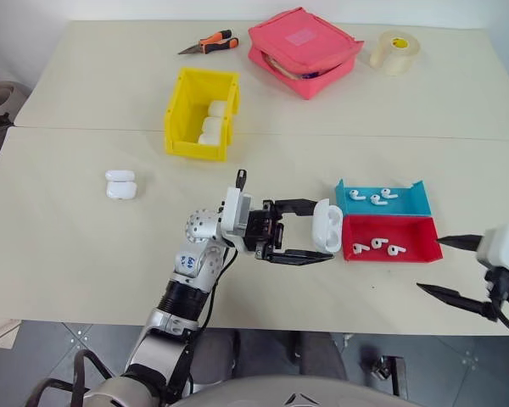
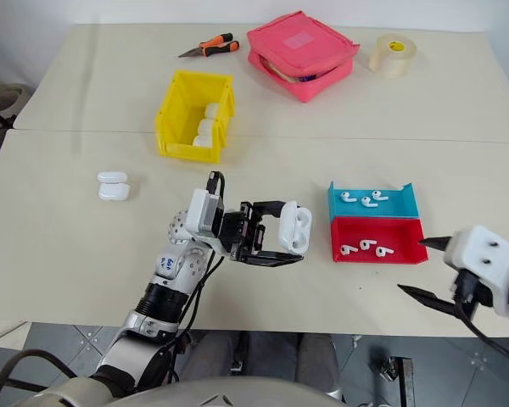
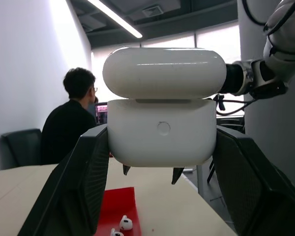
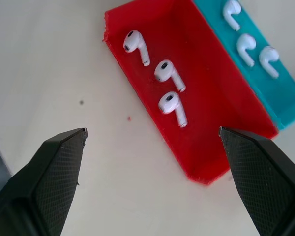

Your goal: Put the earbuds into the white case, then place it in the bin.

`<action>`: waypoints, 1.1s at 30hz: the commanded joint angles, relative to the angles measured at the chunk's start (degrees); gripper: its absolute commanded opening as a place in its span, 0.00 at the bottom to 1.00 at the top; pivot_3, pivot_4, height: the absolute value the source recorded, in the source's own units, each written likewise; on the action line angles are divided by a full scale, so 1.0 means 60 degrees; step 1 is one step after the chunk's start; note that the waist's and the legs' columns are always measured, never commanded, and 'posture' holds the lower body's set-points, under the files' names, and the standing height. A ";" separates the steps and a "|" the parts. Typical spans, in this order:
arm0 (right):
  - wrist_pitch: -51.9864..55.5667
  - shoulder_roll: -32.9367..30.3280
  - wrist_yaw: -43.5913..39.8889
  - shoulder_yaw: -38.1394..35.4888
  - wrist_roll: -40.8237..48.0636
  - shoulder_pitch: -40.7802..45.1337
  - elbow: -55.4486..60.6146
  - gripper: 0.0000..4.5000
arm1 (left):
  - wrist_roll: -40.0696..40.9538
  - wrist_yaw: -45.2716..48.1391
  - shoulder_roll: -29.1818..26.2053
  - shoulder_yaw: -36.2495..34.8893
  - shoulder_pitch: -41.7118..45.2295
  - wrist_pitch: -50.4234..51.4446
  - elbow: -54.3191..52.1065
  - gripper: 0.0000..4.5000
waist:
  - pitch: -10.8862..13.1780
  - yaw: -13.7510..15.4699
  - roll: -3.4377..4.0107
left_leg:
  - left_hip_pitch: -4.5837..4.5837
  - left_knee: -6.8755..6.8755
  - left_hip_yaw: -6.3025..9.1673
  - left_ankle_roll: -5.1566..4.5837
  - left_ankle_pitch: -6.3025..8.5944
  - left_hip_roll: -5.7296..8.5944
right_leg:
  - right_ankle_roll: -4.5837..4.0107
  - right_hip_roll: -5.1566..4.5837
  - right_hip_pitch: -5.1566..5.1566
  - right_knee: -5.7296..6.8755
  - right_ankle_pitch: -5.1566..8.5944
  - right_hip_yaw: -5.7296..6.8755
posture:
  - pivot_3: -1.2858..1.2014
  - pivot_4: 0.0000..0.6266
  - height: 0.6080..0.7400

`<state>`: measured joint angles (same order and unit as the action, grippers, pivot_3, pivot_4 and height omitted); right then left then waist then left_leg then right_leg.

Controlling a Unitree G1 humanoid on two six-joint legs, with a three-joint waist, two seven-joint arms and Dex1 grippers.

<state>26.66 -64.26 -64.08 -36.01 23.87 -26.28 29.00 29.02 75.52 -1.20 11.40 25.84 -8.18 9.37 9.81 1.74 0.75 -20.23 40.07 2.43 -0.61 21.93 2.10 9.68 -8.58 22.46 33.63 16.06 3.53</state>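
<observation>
White case (image 1: 327,225), glossy and pebble-shaped with its lid flipped up, is pinched between the left gripper's (image 1: 310,230) black fingers, just left of the red tray (image 1: 388,238). The right gripper (image 4: 152,162) hangs empty, textured fingers spread wide to the right of three small white earbuds (image 4: 172,101) lying in that tray.

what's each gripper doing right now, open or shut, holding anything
Left gripper: shut on the white case, whose lid is flipped open.
Right gripper: open, holding nothing, beside the red tray.
</observation>
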 commanded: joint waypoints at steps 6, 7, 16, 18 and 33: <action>0.0304 -0.1434 0.0150 0.3164 -0.1129 0.2516 -0.0834 1.00 | -0.0236 -0.0579 -0.0048 0.0179 -0.0277 -0.0155 -0.0568 0.62 | 0.0002 0.0027 -0.0002 | -0.0015 0.0005 0.0020 -0.0001 0.0000 0.0006 | 0.0001 -0.0006 0.0002 -0.0013 -0.0001 0.0015 | 0.52 0.24 1.00; 0.0206 -0.1448 0.0123 0.3462 -0.1280 0.2731 -0.0957 1.00 | -0.0247 -0.0607 -0.0054 0.0199 -0.0306 -0.0165 -0.0591 0.62 | 0.0002 0.0040 -0.0003 | -0.0017 0.0003 0.0022 -0.0001 0.0000 0.0008 | 0.0002 -0.0008 0.0002 -0.0016 -0.0001 0.0015 | 0.52 0.24 1.00; -0.0632 -0.1264 -0.0062 0.4769 -0.2110 0.3814 -0.1826 0.65 | -0.0208 -0.0789 -0.0140 0.0329 -0.0469 -0.0018 -0.0906 0.62 | 0.0001 0.0035 -0.0001 | -0.0021 0.0004 0.0019 -0.0001 0.0000 0.0008 | 0.0005 -0.0008 0.0005 -0.0015 -0.0003 0.0020 | 0.52 0.24 1.00; -0.0736 -0.1226 -0.0112 0.4904 -0.2157 0.3959 -0.1884 0.50 | -0.0185 -0.0817 -0.0170 0.0335 -0.0475 0.0011 -0.0927 0.62 | 0.0001 0.0017 -0.0001 | -0.0021 0.0004 0.0018 -0.0001 0.0000 0.0008 | 0.0006 -0.0009 0.0005 -0.0015 -0.0003 0.0020 | 0.52 0.24 1.00; -0.1574 -0.0944 -0.0305 0.5723 -0.2715 0.4610 -0.2466 0.43 | -0.0120 -0.0841 -0.0175 0.0362 -0.0459 0.0210 -0.1023 0.62 | 0.0000 -0.0029 -0.0001 | -0.0021 0.0006 0.0018 0.0000 0.0000 0.0006 | 0.0007 -0.0007 0.0005 -0.0013 -0.0004 0.0023 | 0.52 0.24 1.00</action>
<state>18.08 -70.37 -65.70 -1.66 8.08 0.91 14.46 27.52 70.71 -2.69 13.00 23.22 -6.88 5.18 9.81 1.57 0.74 -20.36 40.10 2.54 -0.61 21.93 2.14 9.72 -8.62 22.49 33.55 16.04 3.67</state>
